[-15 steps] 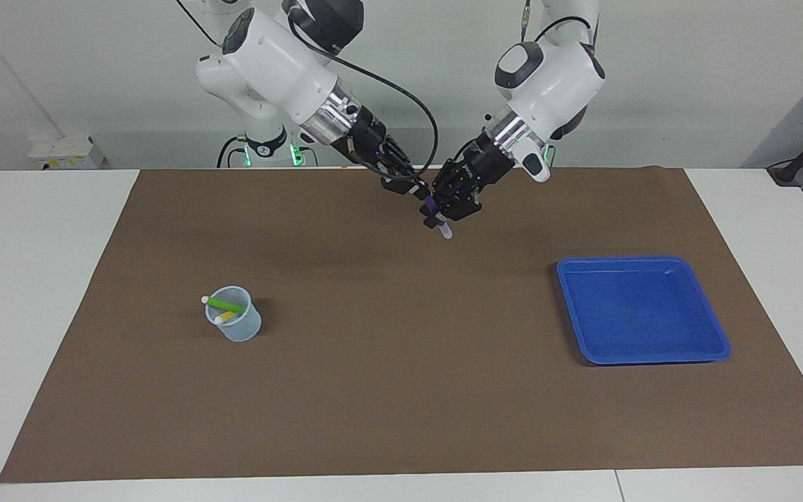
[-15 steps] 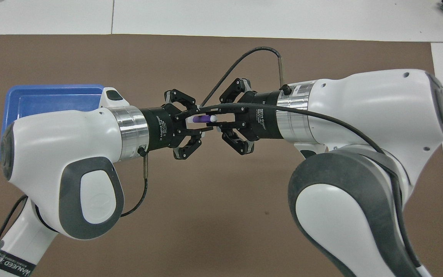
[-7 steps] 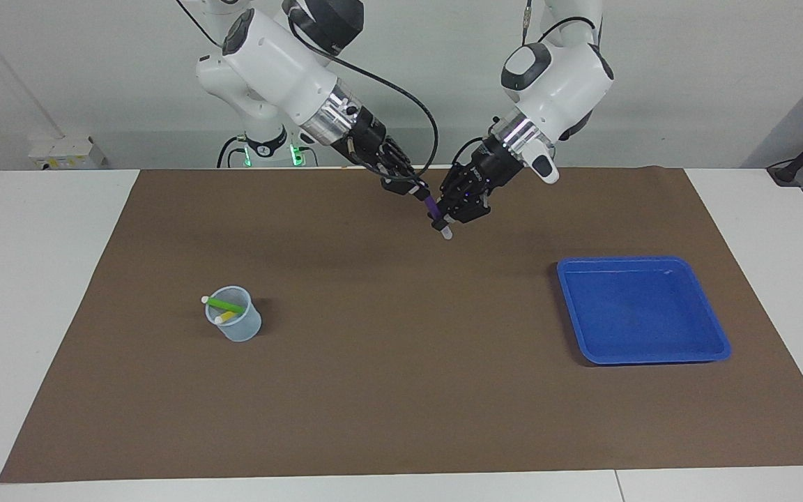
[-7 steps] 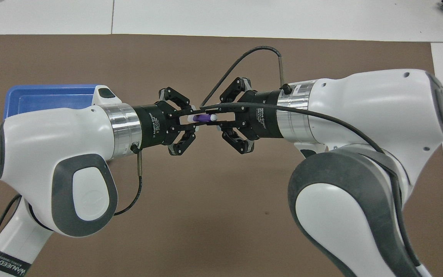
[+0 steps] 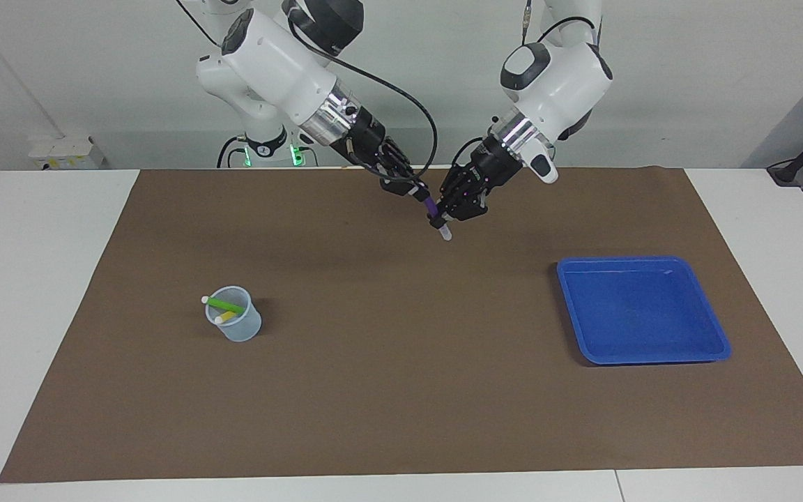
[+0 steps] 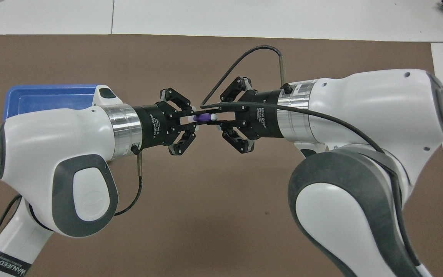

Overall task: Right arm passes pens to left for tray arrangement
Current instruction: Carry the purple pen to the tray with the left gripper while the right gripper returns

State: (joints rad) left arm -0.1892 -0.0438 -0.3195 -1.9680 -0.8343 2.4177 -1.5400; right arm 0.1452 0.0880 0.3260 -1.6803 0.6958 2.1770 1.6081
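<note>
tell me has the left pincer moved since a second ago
Barely. The left pincer has stayed about where it was, closing on the purple pen.

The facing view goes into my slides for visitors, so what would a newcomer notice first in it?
First the two arms meeting in mid-air over the brown mat, the right tool and the left tool both shut on one purple pen. Then the blue tray toward the left arm's end, and the cup holding a green pen and a yellow pen toward the right arm's end.
</note>
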